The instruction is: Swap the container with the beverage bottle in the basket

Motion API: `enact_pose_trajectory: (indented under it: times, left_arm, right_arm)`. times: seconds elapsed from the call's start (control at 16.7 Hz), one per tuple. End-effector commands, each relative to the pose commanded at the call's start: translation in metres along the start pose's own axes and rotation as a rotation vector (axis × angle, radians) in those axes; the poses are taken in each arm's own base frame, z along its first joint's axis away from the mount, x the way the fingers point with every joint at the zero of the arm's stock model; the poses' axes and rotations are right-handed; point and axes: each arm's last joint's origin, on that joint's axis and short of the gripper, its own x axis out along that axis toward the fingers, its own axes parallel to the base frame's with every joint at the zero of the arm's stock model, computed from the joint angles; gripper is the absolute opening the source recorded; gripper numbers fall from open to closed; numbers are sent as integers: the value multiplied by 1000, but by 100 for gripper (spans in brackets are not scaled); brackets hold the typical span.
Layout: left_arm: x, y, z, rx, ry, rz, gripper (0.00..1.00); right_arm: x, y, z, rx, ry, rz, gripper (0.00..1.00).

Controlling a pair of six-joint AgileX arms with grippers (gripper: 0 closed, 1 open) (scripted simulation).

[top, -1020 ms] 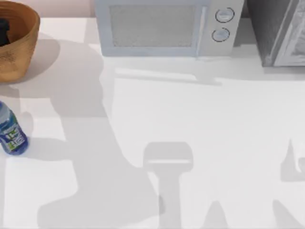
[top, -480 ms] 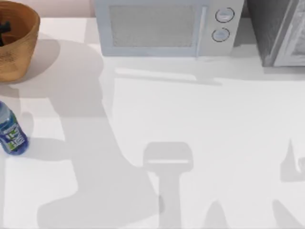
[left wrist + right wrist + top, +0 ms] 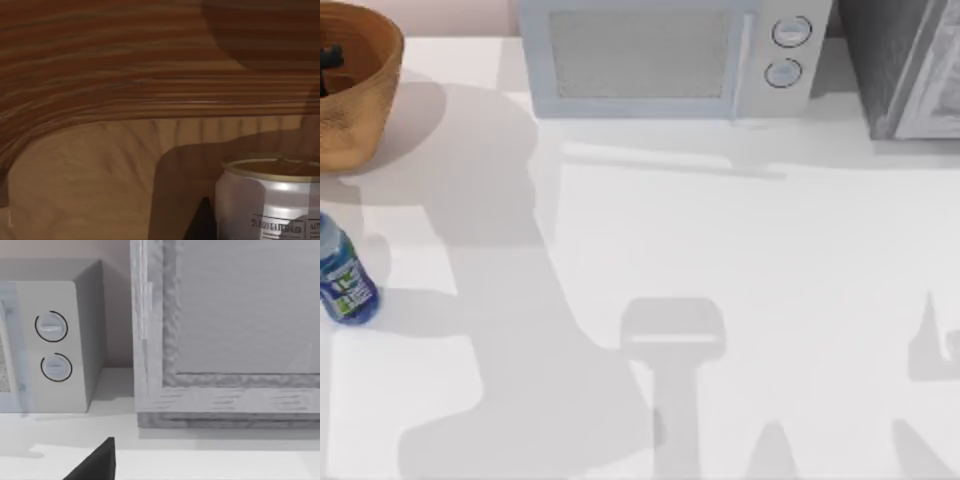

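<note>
The orange-brown wicker basket point(image 3: 365, 95) stands at the table's far left corner. A dark part of my left gripper point(image 3: 328, 58) reaches down inside it at the top view's left edge. In the left wrist view the basket's ribbed inner wall point(image 3: 100, 75) is close, and the container point(image 3: 270, 200), a pale can with a dull gold top, stands upright on the basket floor. A dark piece of the left gripper point(image 3: 202, 225) sits right beside the can. The beverage bottle point(image 3: 342, 275), blue with a clear neck, stands on the table in front of the basket.
A white microwave point(image 3: 660, 55) sits at the back centre and a grey appliance point(image 3: 910, 70) at the back right. The right wrist view faces the microwave's knobs point(image 3: 54, 347) and the grey appliance point(image 3: 225, 340), with a dark part of my right gripper point(image 3: 95, 462) low down.
The dark part of my left gripper inside the basket has shrunk toward the top view's left edge. The bottle has not moved.
</note>
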Motion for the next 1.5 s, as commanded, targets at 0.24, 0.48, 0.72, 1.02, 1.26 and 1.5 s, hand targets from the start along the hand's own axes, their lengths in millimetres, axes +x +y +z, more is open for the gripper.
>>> enact_pose_trajectory:
  times: [0.24, 0.48, 0.72, 1.02, 1.26, 1.5]
  left_arm:
    - [-9, 1, -4, -30, 11, 19, 0]
    - [-53, -14, -15, -58, -28, 80, 0]
    - [-124, -56, -42, -23, -164, 149, 0]
    - [-207, -120, -125, 79, -443, 210, 0]
    - [-239, -152, -221, 158, -713, 229, 0]
    - [-223, -158, -311, 197, -954, 224, 0]
  right_arm:
    - [0, 0, 0, 0, 0, 0, 100]
    - [0, 0, 0, 0, 0, 0, 100]
    - [0, 0, 0, 0, 0, 0, 100]
    - [0, 0, 0, 0, 0, 0, 100]
    - [0, 0, 0, 0, 0, 0, 100]
    - [0, 0, 0, 0, 0, 0, 100]
